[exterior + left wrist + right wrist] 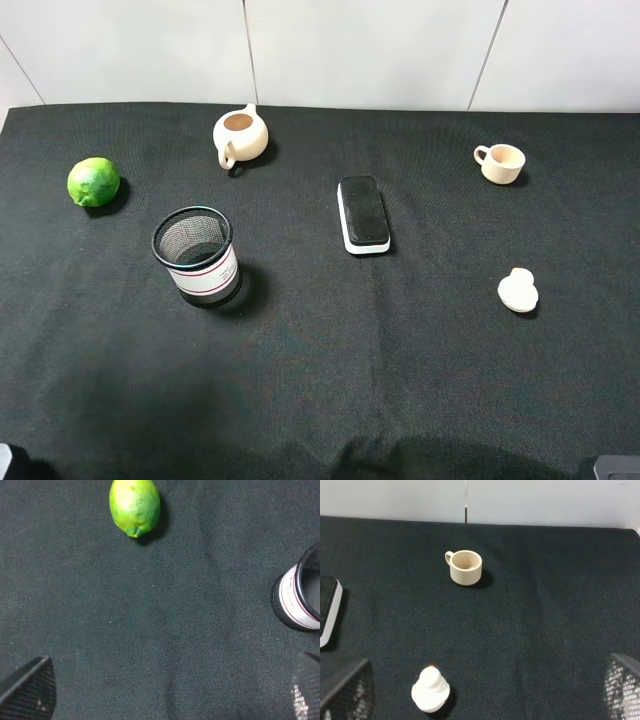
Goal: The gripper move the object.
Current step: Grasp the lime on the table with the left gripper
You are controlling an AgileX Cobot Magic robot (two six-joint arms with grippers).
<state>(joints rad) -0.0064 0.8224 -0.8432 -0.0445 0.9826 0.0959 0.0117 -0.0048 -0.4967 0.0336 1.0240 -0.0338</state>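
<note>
The bright green lime (93, 182) lies on the black cloth at the far left, alone. It also shows in the left wrist view (135, 506), ahead of my left gripper (170, 690). That gripper is open and empty, and its two black fingertips (30, 690) stand wide apart, well short of the lime. My right gripper (485, 690) is open and empty too, over the right side of the table, far from the lime. Neither gripper shows clearly in the exterior high view.
A black mesh pen cup (196, 255) stands right of the lime, also in the left wrist view (300, 597). A beige teapot (240, 135) stands at the back. A black eraser (363, 214) lies mid-table. A beige cup (501, 163) and a white toy (518, 291) are at the right.
</note>
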